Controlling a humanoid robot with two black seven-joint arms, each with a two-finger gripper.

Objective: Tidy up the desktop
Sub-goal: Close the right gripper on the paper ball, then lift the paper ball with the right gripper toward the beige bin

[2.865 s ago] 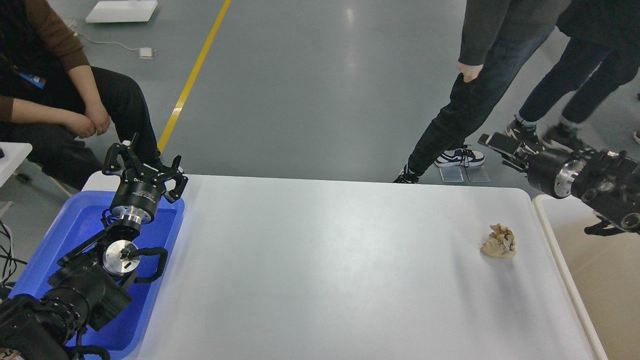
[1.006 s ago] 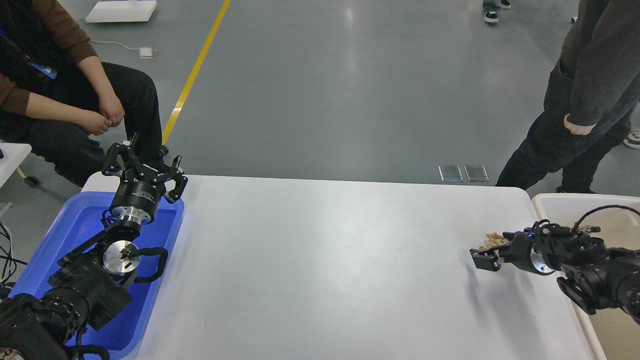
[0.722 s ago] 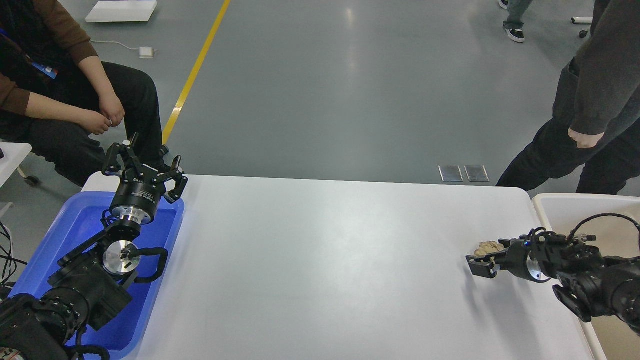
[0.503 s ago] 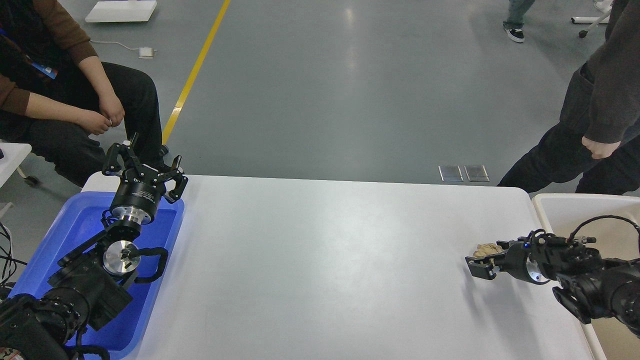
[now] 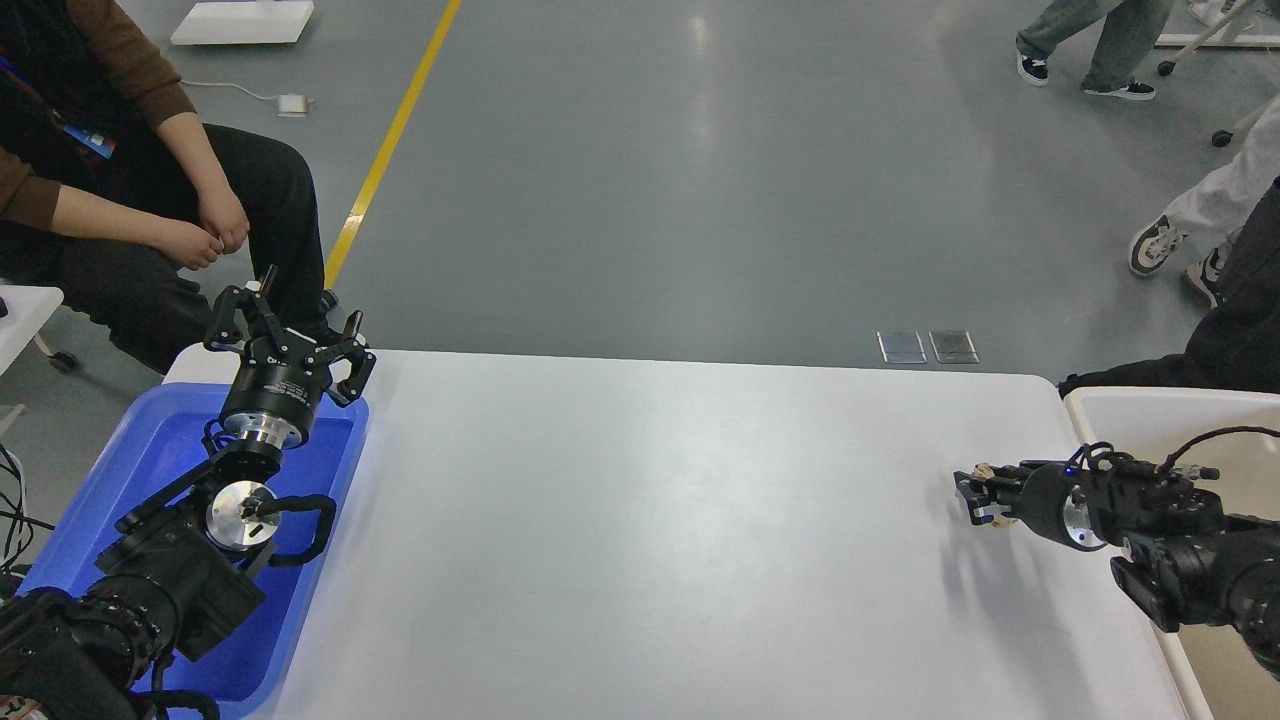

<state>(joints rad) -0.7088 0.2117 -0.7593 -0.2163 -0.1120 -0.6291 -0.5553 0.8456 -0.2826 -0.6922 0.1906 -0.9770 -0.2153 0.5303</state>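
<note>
The white desktop (image 5: 640,520) fills the middle of the head view. My right gripper (image 5: 978,497) lies low over its right end, fingers closed around a crumpled tan paper ball (image 5: 1002,519). Only small tan bits show past the fingers. My left gripper (image 5: 288,330) is open and empty, held up over the far end of the blue tray (image 5: 130,470) at the desktop's left edge.
A beige bin (image 5: 1130,412) stands against the desktop's right edge, under my right arm. A seated person (image 5: 120,200) is close behind the blue tray. Other people's legs (image 5: 1200,220) are on the floor at far right.
My right gripper came down from the right to the paper ball, straddled it and closed on it; the ball is now mostly hidden. The left arm has not moved. The standing people moved away.
</note>
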